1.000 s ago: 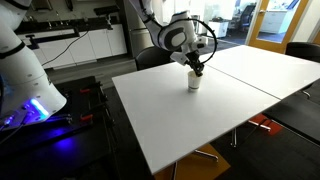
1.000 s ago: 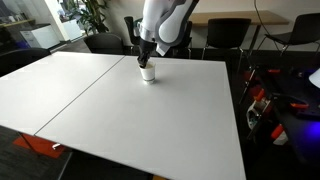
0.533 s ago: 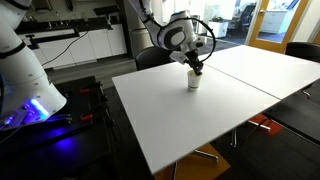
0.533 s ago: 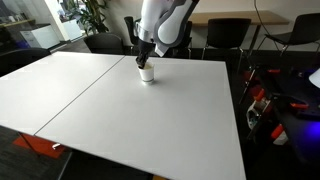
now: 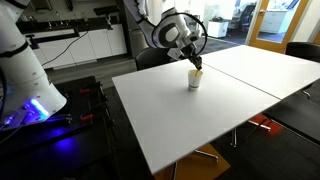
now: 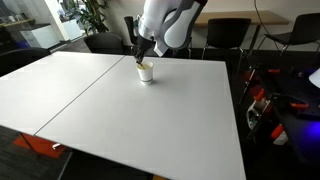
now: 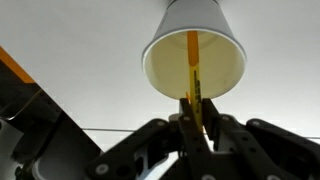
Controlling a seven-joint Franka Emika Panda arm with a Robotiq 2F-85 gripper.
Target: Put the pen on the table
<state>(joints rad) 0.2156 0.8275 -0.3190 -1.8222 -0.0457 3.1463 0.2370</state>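
pen gripped, not yet out of the cup

my gripper (image 7: 197, 120) is pinched almost shut on the upper end of the thin yellowish-tan pen (image 7: 192, 70). the rest of the stick hangs down inside the small white paper cup (image 7: 228, 60), its tip near the bottom. the cup stands upright on the large white tabletop (image 7: 70, 45), near the far edge in an exterior view (image 5: 200, 120). as i judge it, the lift-out is in hand. next i raise straight up so the tip clears the rim without tipping the cup, shift over bare table, lower and release.

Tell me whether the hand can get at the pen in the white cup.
Probably yes: the hand looks closed on the pen's upper end, sticking out of the open white cup; nothing blocks it.
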